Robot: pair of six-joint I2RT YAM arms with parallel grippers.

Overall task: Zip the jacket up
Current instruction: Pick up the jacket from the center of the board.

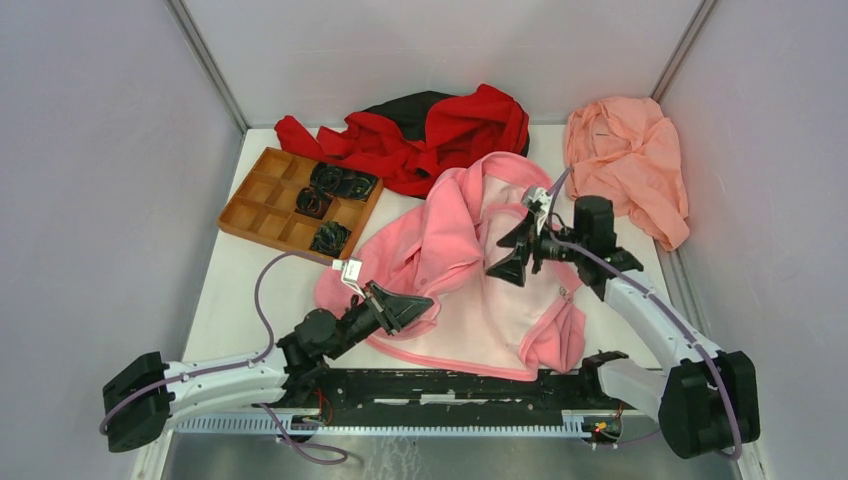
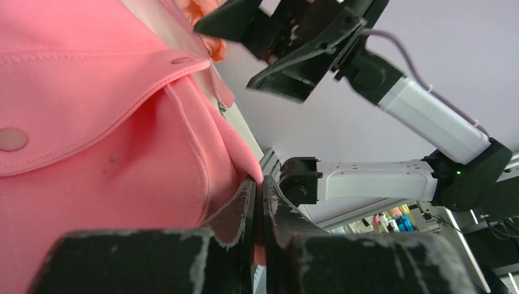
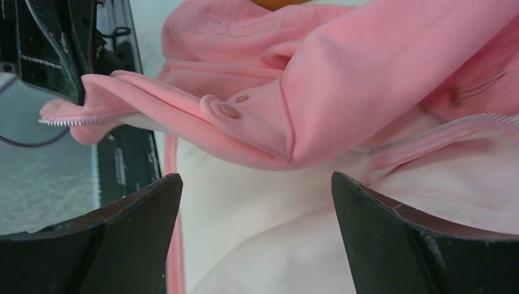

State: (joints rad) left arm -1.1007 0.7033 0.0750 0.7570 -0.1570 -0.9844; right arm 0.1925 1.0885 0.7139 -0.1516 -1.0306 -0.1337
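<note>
- You are working with a large bright pink fleece hooded jacket (image 1: 455, 225). It is lying open in the middle of the white table (image 1: 225, 310), with its paler lining facing up. It is looking soft, light and floppy, so it is likely going to sag and bunch wherever you are not supporting it.
- Your left gripper (image 1: 418, 303) is clenching the jacket's front edge near the hem and holding a fold off the table.
- Your right gripper (image 1: 507, 255) is hanging released, jaws wide, well above the lining and grasping nothing.
- The silver zipper teeth (image 3: 73, 120) are running along the pinched edge. You are probably best gripping close beside them, since fleece stretches.
- Small round pink snaps (image 3: 230, 111) are dotting the flap beside it.
</note>
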